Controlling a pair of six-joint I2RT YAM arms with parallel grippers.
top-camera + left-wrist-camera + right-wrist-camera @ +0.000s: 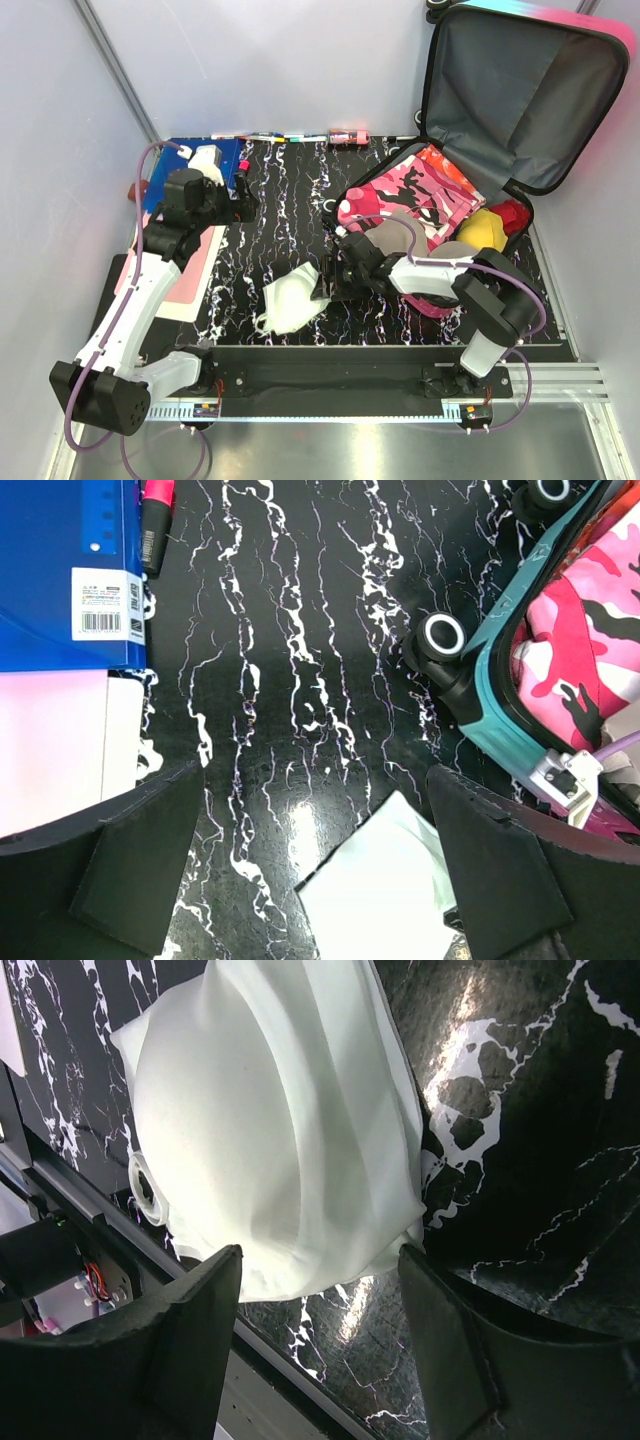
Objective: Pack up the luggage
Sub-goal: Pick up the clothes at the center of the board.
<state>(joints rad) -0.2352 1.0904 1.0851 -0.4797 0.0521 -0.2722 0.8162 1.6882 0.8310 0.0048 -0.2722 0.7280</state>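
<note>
Right now the right gripper (318, 1260) stands partly open with a finger either side of the near hem of a crumpled white cloth (260, 1110). The pads are not pressed in, so it has hold of nothing. Most of the cloth bulges away ahead of the fingertips, and only a thin folded edge lies in the gap. Off the left finger's outer side the black marbled table (270, 230) ends at its front rail. The luggage (520, 90), a small hard-shell suitcase, lies open behind this gripper, back along its own arm, with the lid propped up. It already holds a pink camouflage garment (420, 190).

The left gripper (312, 775) is spread to its widest and empty, with bare table between its fingers. A corner of the same cloth shows just below the gap. A suitcase wheel (441, 635) is ahead of the right finger and a blue folder (60, 560) ahead of the left.

My guess is the grasp comes next, and the risks follow from that:
- The jaws may catch only the top fold, so the cloth would unfurl and trail on the lift.
- A trailing tail could snag the suitcase rim or wheel on the way over.
- A nudge before closing might slide the cloth on the glossy table towards the front edge.
- The right forearm lies low over the suitcase front, so a careless swing may drag out the packed garment
</note>
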